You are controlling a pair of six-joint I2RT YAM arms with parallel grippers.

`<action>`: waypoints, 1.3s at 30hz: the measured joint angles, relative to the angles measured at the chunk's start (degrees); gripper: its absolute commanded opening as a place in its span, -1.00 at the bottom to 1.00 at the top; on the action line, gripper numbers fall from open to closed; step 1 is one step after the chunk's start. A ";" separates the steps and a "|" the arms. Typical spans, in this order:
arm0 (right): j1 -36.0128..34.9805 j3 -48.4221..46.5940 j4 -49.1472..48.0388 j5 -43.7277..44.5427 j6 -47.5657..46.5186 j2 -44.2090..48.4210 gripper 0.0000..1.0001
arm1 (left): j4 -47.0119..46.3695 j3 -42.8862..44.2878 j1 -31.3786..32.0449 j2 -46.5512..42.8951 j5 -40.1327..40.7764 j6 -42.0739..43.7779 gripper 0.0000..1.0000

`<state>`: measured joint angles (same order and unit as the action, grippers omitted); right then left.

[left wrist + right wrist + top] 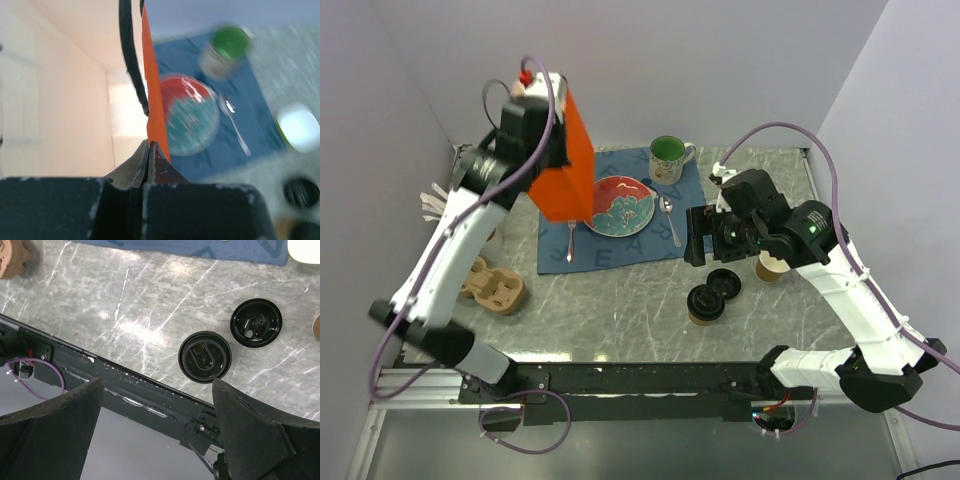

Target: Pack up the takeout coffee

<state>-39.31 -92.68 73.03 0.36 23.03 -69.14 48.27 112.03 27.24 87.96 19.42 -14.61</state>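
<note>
Marble desk [620, 310], front edge: lidded coffee cup [705, 303] upright, loose lid [724, 283] just behind. R tool [157, 390] wide apart above, so centre it on cup, not lid. Farther back, L tool [149, 150] pinched on orange bag [565, 160], held aloft.

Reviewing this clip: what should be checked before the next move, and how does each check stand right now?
1. Left gripper shut on the orange bag: ok.
2. Bag held up off the table: ok.
3. Bag mouth open to receive a cup: cannot tell.
4. Right gripper open: ok.
5. Takeout coffee upright with its lid on: ok.
6. Loose black lid apart from the coffee: ok.
</note>
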 measured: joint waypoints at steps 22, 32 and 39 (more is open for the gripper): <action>1.31 -0.13 -6.12 -0.02 0.52 6.84 0.93 | -1.16 -41.48 10.51 -36.17 -36.13 13.29 -0.77; 1.33 1.05 -7.34 0.20 1.38 7.41 0.91 | -1.55 -45.99 10.58 -38.97 -38.03 11.65 0.35; 1.99 -2.19 -10.69 -1.05 -0.68 3.43 0.69 | -2.12 -45.24 10.62 -39.08 -31.21 5.31 0.42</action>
<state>-37.32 -94.87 62.35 -0.69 22.35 -65.71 46.15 66.78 37.87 48.88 -11.79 -9.30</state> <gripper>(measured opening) 0.898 0.700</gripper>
